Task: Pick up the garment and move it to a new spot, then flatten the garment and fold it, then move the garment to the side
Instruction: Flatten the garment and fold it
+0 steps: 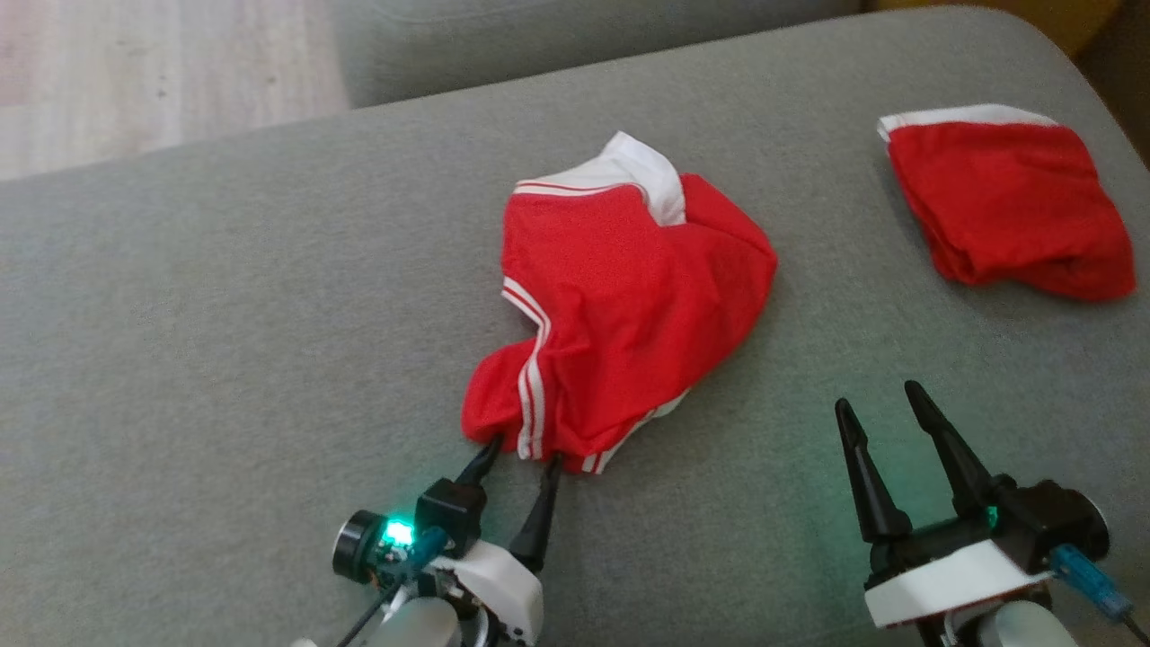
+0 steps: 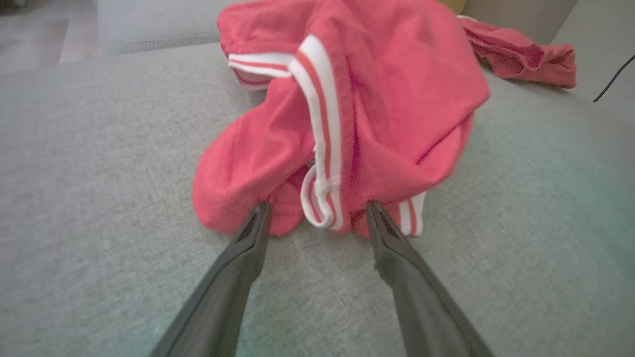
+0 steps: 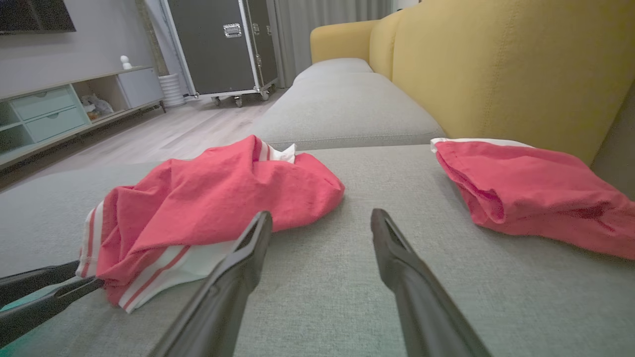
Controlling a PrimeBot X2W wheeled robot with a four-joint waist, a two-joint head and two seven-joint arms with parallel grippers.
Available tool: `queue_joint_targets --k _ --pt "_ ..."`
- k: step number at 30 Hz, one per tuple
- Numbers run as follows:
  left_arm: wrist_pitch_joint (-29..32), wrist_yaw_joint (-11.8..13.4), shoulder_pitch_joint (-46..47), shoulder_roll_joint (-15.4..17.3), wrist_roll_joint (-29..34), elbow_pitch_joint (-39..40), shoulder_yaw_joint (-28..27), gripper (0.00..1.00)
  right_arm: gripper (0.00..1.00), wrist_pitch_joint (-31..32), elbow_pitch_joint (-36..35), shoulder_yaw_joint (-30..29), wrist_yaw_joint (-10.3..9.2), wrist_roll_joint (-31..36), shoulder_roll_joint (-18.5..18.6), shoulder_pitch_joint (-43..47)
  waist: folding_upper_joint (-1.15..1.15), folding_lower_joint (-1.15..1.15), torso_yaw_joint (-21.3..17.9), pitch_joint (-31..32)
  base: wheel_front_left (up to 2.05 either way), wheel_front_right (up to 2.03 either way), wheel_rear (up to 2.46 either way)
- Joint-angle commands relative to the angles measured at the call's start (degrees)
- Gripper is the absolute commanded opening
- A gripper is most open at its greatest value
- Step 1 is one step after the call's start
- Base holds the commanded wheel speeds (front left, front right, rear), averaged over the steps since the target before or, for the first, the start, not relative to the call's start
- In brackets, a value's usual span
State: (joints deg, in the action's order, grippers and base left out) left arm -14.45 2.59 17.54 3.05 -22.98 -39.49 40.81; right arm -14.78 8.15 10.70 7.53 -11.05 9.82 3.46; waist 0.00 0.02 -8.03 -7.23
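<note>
Head view: pickup step, I'd say; garment (image 1: 620,314) lay crumpled on the sofa cushion (image 1: 225,314).
Left gripper (image 1: 523,454) spread, tips at its near hem (image 1: 575,447); right gripper (image 1: 879,395) spread, well apart. Next: pinch hem, lift.

Agape: left hand (image 1: 522,452), right hand (image 1: 879,395).
</note>
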Motion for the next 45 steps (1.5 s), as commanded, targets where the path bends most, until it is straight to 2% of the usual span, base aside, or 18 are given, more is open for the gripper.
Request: queue_joint_targets --k 1,5,7,11,15,18,25,30,33,36,40,41,45 --pt "-0.55 0.61 2.35 -0.17 -0.97 0.00 -0.91 1.00 1.00 -0.22 -1.85 1.13 -0.04 -0.31 1.32 -2.07 0.00 -0.02 -1.73 -1.58 0.00 0.00 0.00" --pt "-0.55 1.38 4.40 -0.17 -2.66 -2.45 -0.03 0.98 1.00 -0.22 -1.95 0.93 -0.04 -0.39 1.26 -2.62 0.00 -0.02 -2.81 -2.30 0.00 0.00 0.00" --pt "-0.55 1.64 4.94 -0.17 -2.88 -2.26 0.05 0.00 1.00 -0.22 -1.97 0.75 -0.04 -0.40 1.21 -2.60 0.00 -0.02 -3.09 -2.38 0.00 0.00 0.00" --pt "-0.55 0.63 4.77 -0.17 -2.01 -0.13 0.32 0.00 1.00 -0.22 -1.62 0.63 -0.04 -0.38 1.04 -2.20 0.00 -0.02 -3.53 -1.61 0.00 0.00 0.00" --pt "-0.55 -3.09 5.93 -0.17 -1.76 5.42 2.32 0.00 1.00 -0.22 -1.03 1.07 -0.04 -0.17 0.08 -1.70 0.00 -0.02 -4.62 0.80 0.00 0.00 0.00" --pt "-0.55 -5.18 10.19 -0.17 -2.40 9.09 3.76 0.00 1.00 -0.22 -0.81 1.81 -0.04 -0.17 -0.64 -1.77 0.00 -0.02 -5.80 2.26 0.00 0.00 0.00" --pt "2.40 -8.07 32.39 -0.17 -3.57 11.79 4.26 0.00 1.00 -0.22 0.00 3.47 -0.04 -0.02 -1.50 -0.85 0.00 -0.02 -8.95 5.45 0.00 0.00 0.00" --pt "1.42 -8.96 49.00 -0.03 -4.18 7.61 -0.43 0.00 1.00 -0.22 0.29 3.75 -0.04 0.21 -1.54 0.08 0.00 -0.02 -9.60 6.74 0.00 0.00 0.00" --pt "0.89 -9.12 54.11 0.58 -5.01 3.92 -2.87 0.00 1.00 -0.22 0.06 3.13 -0.04 0.30 -1.64 0.48 0.00 -0.02 -8.82 7.19 0.00 0.00 0.00" --pt "0.77 -9.22 53.81 0.87 -6.54 1.92 -3.98 0.00 1.00 -0.22 -0.23 2.82 -0.04 0.39 -1.78 0.77 0.00 -0.02 -7.81 7.33 0.00 0.00 0.00" --pt "1.86 -9.55 42.91 1.79 -11.45 -3.04 -4.26 0.00 1.00 -0.22 -0.56 2.32 -0.04 0.48 -2.09 1.44 0.00 -0.02 -4.34 6.75 0.00 0.00 0.00" --pt "1.86 -9.55 42.91 1.79 -11.45 -3.04 -4.26 0.00 1.00 -0.22 -0.56 2.32 -0.04 0.48 -2.09 1.44 0.00 -0.02 -4.34 6.75 0.00 0.00 0.00" --pt "2.89 -9.66 28.68 2.69 -17.11 -6.60 -5.43 0.00 1.00 -0.22 -0.93 1.66 -0.04 0.60 -2.18 1.38 0.00 -0.02 -2.02 5.32 0.00 0.00 0.00"
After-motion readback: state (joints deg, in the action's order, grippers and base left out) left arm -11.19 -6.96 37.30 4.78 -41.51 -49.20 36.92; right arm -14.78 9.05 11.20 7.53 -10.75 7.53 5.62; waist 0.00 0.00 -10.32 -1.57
